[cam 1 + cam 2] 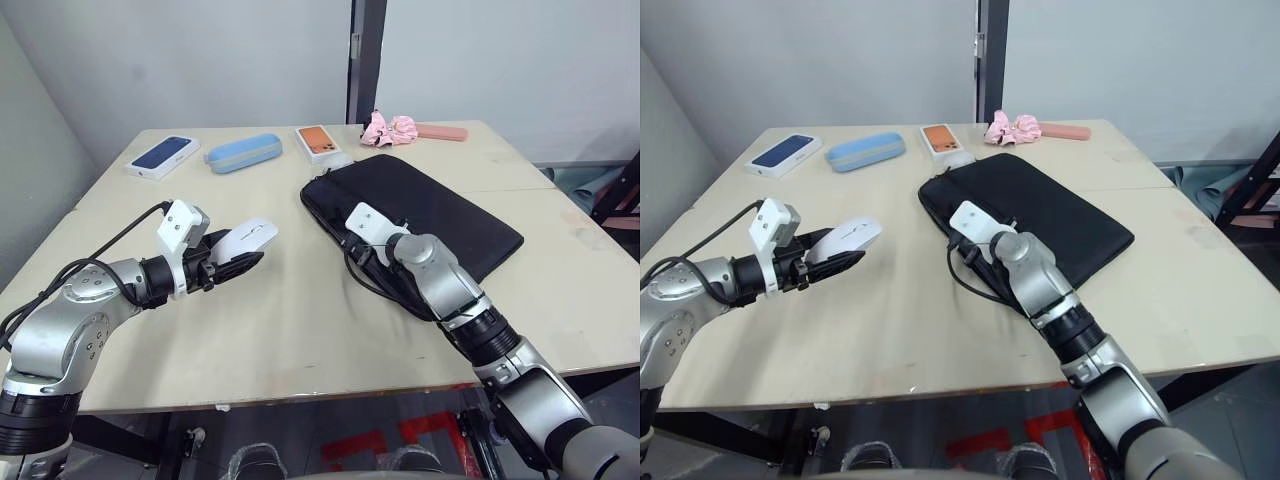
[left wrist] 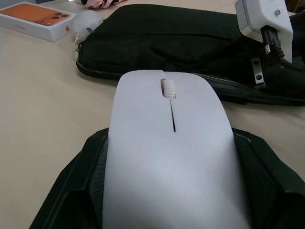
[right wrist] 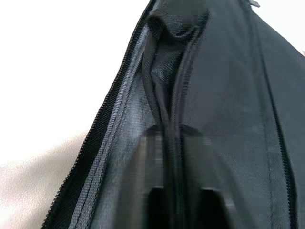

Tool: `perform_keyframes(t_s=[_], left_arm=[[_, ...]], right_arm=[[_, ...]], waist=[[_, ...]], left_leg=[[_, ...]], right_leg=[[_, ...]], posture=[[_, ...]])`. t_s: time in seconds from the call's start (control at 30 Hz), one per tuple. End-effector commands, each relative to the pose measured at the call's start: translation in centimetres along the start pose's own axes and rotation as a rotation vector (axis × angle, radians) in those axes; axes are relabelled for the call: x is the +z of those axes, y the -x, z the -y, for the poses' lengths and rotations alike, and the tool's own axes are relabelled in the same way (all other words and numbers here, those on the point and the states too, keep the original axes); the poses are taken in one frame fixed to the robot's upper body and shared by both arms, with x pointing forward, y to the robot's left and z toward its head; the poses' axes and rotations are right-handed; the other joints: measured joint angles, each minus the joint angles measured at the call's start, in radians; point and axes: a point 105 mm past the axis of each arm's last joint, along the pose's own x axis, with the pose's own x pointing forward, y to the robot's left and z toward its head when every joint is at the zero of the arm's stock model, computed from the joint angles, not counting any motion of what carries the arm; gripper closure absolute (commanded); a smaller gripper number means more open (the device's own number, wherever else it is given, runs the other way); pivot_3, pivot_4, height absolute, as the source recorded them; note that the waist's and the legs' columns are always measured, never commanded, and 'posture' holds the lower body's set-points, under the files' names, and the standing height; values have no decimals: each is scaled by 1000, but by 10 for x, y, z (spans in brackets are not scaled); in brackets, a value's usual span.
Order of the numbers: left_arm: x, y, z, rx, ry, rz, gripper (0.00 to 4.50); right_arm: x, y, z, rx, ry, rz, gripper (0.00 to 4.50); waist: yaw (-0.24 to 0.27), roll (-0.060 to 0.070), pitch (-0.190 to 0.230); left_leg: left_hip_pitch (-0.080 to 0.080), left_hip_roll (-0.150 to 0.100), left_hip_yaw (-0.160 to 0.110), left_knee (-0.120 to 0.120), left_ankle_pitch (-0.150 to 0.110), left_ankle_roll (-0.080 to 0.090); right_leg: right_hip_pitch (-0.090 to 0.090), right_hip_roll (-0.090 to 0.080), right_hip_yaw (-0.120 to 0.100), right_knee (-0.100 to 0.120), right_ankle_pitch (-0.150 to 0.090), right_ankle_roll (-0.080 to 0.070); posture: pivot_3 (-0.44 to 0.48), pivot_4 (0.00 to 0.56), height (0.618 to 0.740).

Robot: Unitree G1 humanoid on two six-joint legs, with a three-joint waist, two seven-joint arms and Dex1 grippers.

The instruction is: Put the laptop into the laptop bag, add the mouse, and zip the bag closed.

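My left gripper (image 1: 243,258) is shut on the flat white mouse (image 1: 250,235), which it holds above the table left of the bag. The mouse (image 2: 167,143) points its scroll wheel toward the black laptop bag (image 1: 430,205). The bag lies flat across the middle right of the table. At the bag's near left edge my right gripper (image 3: 174,143) is shut on a fold of black fabric beside the zipper track (image 3: 109,124). The laptop is hidden.
Along the far edge lie a blue phone box (image 1: 162,155), a light blue case (image 1: 243,153), an orange phone box (image 1: 320,142) and a pink cloth (image 1: 388,128) with a pink bar (image 1: 442,132). A white lump (image 1: 340,160) touches the bag's far corner.
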Motion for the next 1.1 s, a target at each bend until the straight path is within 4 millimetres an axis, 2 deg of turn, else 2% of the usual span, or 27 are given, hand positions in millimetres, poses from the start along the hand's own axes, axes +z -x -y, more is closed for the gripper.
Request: perform_keyframes(t_s=[0.03, 0.1, 0.23, 0.33, 0.53, 0.63, 0.83, 1.1], left_arm=[[14, -1, 5, -16, -50, 40, 1638], [14, 0, 5, -17, -49, 40, 1638], [12, 1, 6, -20, -48, 36, 1638], [9, -1, 9, -31, -46, 32, 1638], [9, -5, 11, -34, -43, 50, 1638], [7, -10, 18, -59, -35, 59, 1638], [6, -22, 26, -91, -41, 73, 1638], [6, -45, 32, -117, -56, 78, 1638]], right_arm=[[-9, 3, 6, -5, -51, -24, 4456], [-1, 7, 8, 14, -95, 6, 4456], [31, 21, 20, 65, -203, 101, 4456], [58, 39, 47, 112, -324, 167, 4456], [77, 57, 73, 153, -483, 189, 4456], [94, 69, 85, 205, -562, 225, 4456], [102, 76, 93, 271, -727, 222, 4456], [109, 85, 91, 300, -742, 237, 4456]], waist=[[0, 0, 0], [1, 0, 0], [0, 0, 0], [-5, 1, 1], [-5, 1, 1], [-4, 3, 3], [-3, 4, 3], [11, 4, 3]], left_leg=[[0, 0, 0, 0, 0, 0], [0, 0, 0, 0, 0, 0], [-1, 0, 0, -1, 1, 1], [-1, 0, 0, -3, 2, 2], [-1, 0, 0, -4, 4, 5], [-2, 0, 0, -4, 4, 6], [-2, 0, 0, -6, 5, 6], [-2, 0, 0, -5, 5, 6]], right_leg=[[0, 0, 0, 0, 0, 0], [0, 0, 0, 0, 0, 0], [-1, 0, 0, -1, 0, 0], [-3, 0, 0, -1, 1, 2], [-4, 0, 0, -1, 1, 2], [-4, 0, 0, -2, 1, 2], [-5, 0, -1, -2, 1, 2], [-5, 0, -1, -1, 1, 2]], posture=[[0, 150, 740], [0, 150, 740], [0, 150, 740], [0, 150, 740], [0, 150, 740], [0, 150, 740], [0, 150, 740], [0, 150, 740]])
